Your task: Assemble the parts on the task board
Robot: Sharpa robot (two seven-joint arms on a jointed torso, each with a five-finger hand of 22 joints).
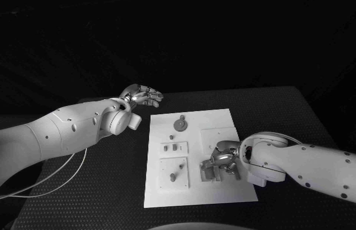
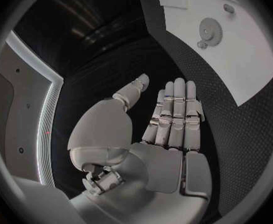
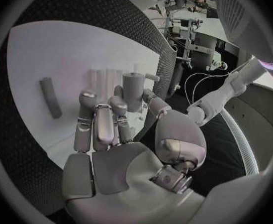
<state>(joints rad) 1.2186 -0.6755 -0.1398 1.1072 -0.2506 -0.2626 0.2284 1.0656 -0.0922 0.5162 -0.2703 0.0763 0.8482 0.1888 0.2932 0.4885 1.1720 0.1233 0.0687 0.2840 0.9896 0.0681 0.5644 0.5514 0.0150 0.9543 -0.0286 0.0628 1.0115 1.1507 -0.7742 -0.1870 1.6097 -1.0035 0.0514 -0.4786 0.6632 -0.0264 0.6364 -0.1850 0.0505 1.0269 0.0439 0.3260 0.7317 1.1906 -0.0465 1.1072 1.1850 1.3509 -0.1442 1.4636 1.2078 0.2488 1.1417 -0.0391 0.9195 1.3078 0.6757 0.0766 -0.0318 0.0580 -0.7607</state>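
Task board (image 1: 215, 122) at the middle of the black table (image 1: 297, 111), its parts spread over it: a gear (image 1: 180, 123) near the far edge, small pegs (image 1: 171, 147) toward the left edge; right hand (image 1: 219, 163) low over the board's near right area, fingers curled about an upright cylindrical part (image 3: 133, 90), actual grip uncertain; left hand (image 1: 142, 95) off the far left corner, fingers nearly straight and side by side, holding nothing; step judged: seating this part; next move calls for careful alignment.

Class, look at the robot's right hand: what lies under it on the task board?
The right hand is over the task board, fingers by an upright grey part. Whatever lies beneath its palm is covered.
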